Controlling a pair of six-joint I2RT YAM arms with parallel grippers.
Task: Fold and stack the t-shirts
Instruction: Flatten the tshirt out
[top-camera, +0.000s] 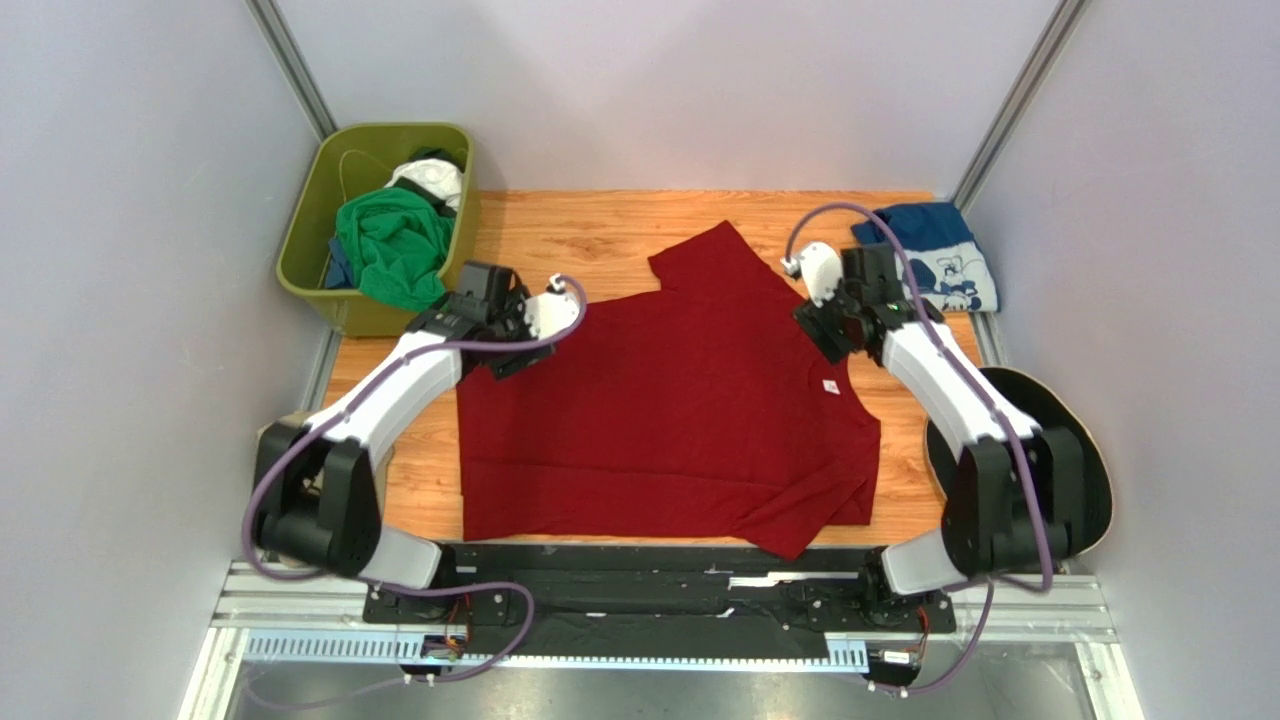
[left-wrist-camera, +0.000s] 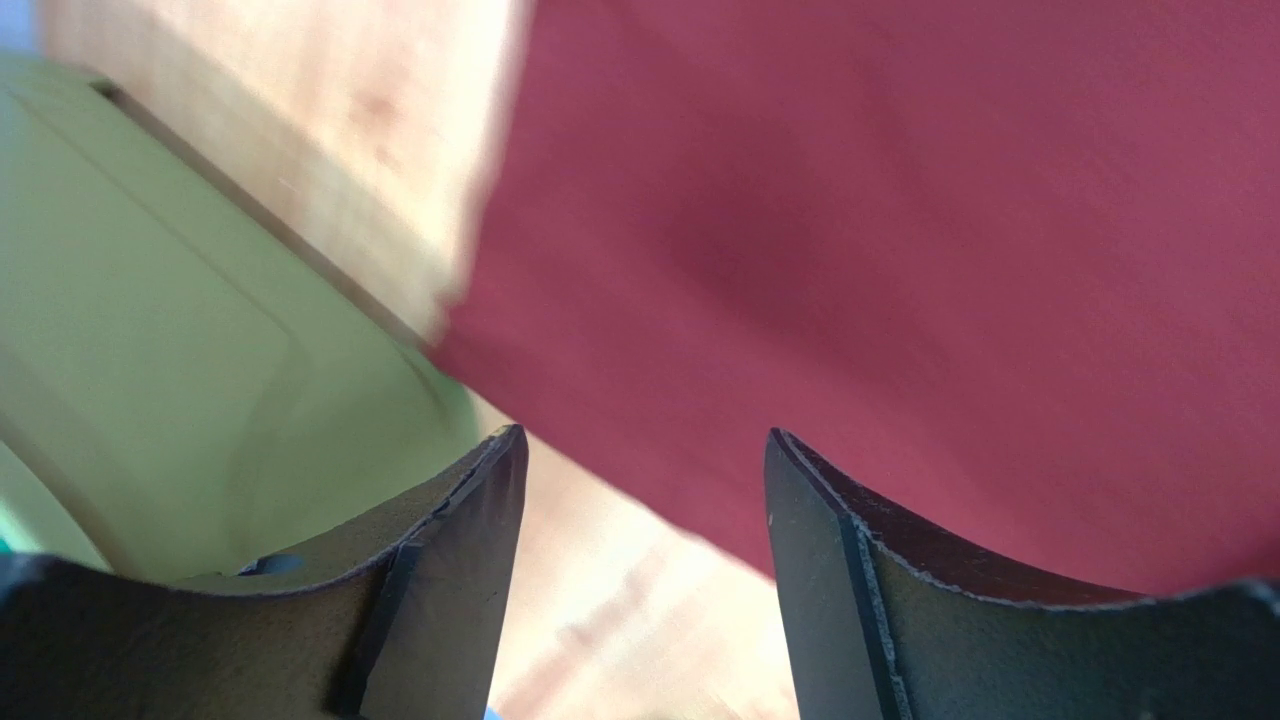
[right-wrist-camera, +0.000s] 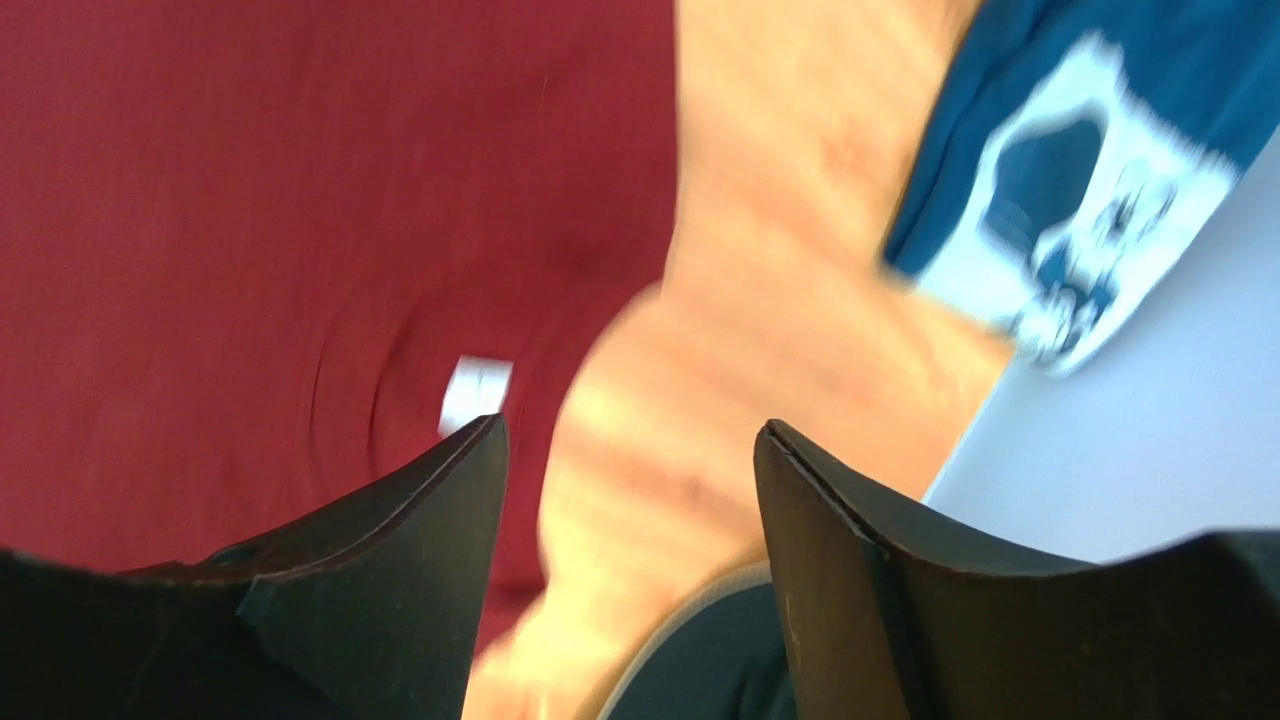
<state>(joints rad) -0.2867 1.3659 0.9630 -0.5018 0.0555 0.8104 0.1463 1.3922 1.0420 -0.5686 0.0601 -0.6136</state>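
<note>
A large dark red t-shirt (top-camera: 669, 405) lies spread flat on the wooden table, with one sleeve at the back and a corner folded over at the front right. My left gripper (top-camera: 508, 357) hovers open over its left edge; in the left wrist view the gripper (left-wrist-camera: 646, 450) holds nothing, with red cloth (left-wrist-camera: 932, 255) just beyond it. My right gripper (top-camera: 830, 336) is open above the shirt's right edge, near the white neck label (right-wrist-camera: 475, 393), and in its wrist view the gripper (right-wrist-camera: 631, 435) is empty. A folded navy-blue t-shirt (top-camera: 939, 255) with white print lies at the back right. A bright green t-shirt (top-camera: 394, 248) sits in the bin.
An olive-green bin (top-camera: 305, 270) stands at the table's back left corner, close to my left gripper, and holds other cloth too. A black wide-brimmed hat (top-camera: 1059, 450) lies at the right edge by the right arm. Grey walls close in on both sides.
</note>
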